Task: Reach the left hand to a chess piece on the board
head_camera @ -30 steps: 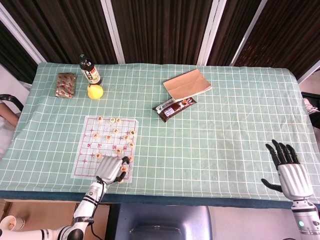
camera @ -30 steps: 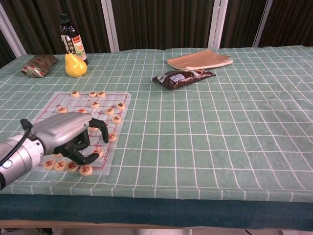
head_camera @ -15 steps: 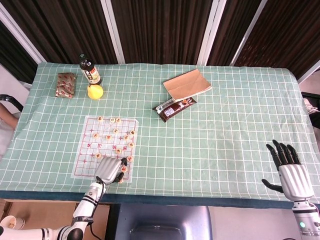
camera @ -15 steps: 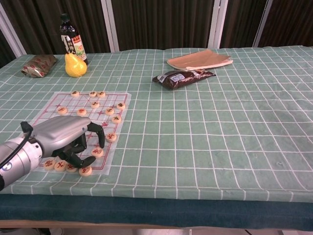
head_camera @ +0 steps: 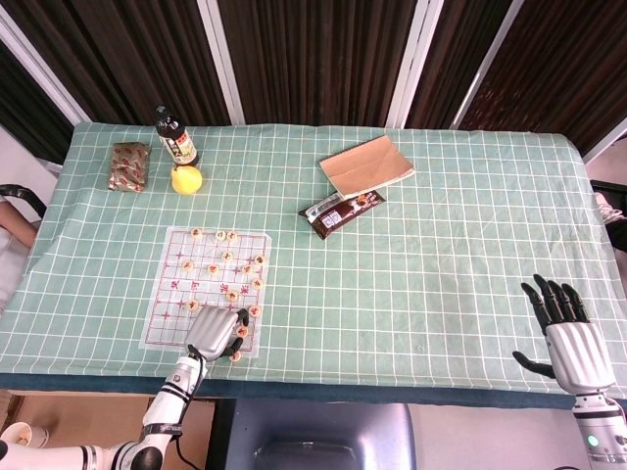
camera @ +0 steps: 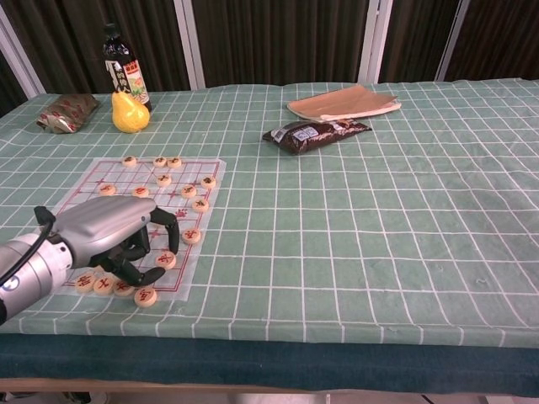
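A: Starting at the left, what is on the table?

B: A green checked tablecloth. At the far left edge lie a snack packet, a dark bottle and a yellow pear touching the bottle's base. Nearer the front sits the chess board, a pale sheet with red lines and round pieces scattered on it.

A: Where is the left hand?

B: The left hand hangs over the board's near right corner, palm down, fingers curled in a claw. The chest view shows its dark fingertips right at a chess piece; I cannot tell whether they touch it. Nothing is visibly gripped. From the head view the dark fingers show along the hand's right side.

A: And further right?

B: A brown snack bar wrapper and a tan paper bag lie mid-table. The right hand shows only in the head view, at the front right edge, fingers spread, holding nothing.

A: Any change over the last second?

B: The left hand has drawn back slightly toward the table edge, lower over the pieces. The right hand is unchanged.
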Controlling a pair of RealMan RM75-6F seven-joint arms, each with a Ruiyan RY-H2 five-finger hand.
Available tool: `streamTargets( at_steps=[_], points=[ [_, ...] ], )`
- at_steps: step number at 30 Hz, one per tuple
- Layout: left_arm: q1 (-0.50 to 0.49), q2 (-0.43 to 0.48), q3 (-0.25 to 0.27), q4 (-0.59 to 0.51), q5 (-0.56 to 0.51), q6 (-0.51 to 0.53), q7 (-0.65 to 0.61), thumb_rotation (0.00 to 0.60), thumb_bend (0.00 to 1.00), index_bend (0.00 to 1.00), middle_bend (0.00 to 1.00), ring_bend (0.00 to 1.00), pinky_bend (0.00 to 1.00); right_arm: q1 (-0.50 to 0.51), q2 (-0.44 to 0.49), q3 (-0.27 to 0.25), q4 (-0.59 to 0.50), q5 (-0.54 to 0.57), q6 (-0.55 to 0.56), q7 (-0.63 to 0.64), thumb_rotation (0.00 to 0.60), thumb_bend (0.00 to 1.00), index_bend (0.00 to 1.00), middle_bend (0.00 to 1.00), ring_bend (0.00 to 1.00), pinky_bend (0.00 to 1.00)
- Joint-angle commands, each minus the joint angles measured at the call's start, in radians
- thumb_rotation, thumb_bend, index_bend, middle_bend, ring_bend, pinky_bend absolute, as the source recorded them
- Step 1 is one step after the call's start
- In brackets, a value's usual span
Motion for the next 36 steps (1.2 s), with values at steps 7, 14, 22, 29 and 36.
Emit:
streamTargets(
  at_steps=[7,14,22,29,36],
  points=[
    [-0.005,0.006,-0.009,0.007,-0.005,0.009,-0.019,0.6,0.36,0.51,1.0,1.0,1.0,0.0,0.0,-0.001,-0.001,-0.001,0.0,-0.001,0.6,0.15,0.0,0.0,0.0,0.0],
    [-0.014,-0.006,-0.02,0.043,-0.021,0.003,-0.037,0.6,0.35,0.51,1.0,1.0,1.0,0.002,0.001,0.001,-0.001,0.007,-0.009,-0.002,0.6,0.15,0.0,0.0,0.0,0.0],
    [-0.016,-0.005,-0.014,0.047,-0.017,0.001,-0.052,0.6,0.35,0.49,1.0,1.0,1.0,-0.003,0.004,0.004,-0.003,0.008,0.003,0.003,0.6,0.15,0.0,0.0,0.0,0.0],
    [-0.017,-0.015,-0.007,0.064,0.004,0.01,-0.064,0.6,0.36,0.42,1.0,1.0,1.0,-0.007,0.013,0.003,-0.008,0.006,0.009,0.013,0.6,0.15,0.0,0.0,0.0,0.0],
    [-0.019,-0.01,-0.003,0.056,0.019,0.013,-0.065,0.6,0.36,0.39,1.0,1.0,1.0,-0.003,0.02,-0.004,-0.012,0.002,-0.006,0.019,0.6,0.15,0.0,0.0,0.0,0.0]
  ],
)
